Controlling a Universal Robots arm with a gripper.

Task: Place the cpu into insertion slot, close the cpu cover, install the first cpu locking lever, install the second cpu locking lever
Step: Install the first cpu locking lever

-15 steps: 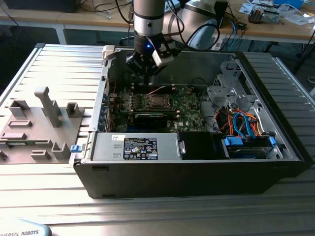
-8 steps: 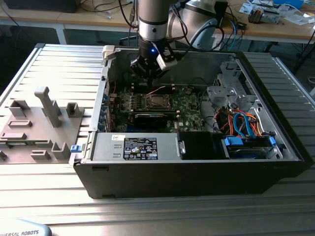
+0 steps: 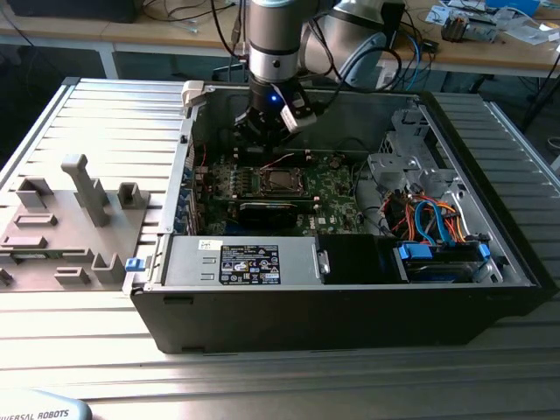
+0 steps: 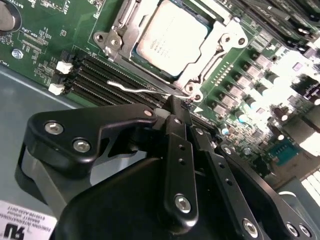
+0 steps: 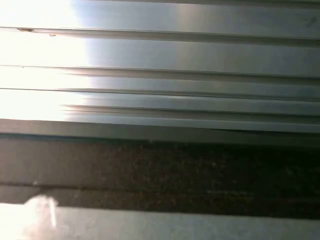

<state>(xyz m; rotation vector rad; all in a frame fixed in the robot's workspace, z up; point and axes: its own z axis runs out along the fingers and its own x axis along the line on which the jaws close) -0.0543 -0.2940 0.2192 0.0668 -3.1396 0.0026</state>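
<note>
- Silver-grey metal is the top of the cpu [image 4: 172, 40]. In the second wrist view it sits near the top middle of the frame, lying flat in the insertion slot [image 4: 197, 20].
- The shiny cpu cover [image 4: 210, 55] lies down around the chip like a frame, so the chip shows through its open middle.
- A thin bent wire, the locking lever [image 4: 137, 89], runs along the side of the cover nearest the gripper. I cannot tell if it is hooked down.
- The black gripper [image 4: 175, 106] fills the lower part of that frame. Its two fingers are pressed together with no gap, holding nothing. Their tip is just beside the end of the lever.
- In the exterior view the gripper [image 3: 267, 122] hangs in the upper middle of the frame, inside the open computer case [image 3: 350, 306], above the green motherboard [image 3: 328, 188].
- The slot with the chip [image 3: 278, 181] is in the middle of that board.
- A grey tray [image 3: 52, 219] with holders sits at the frame's left.
</note>
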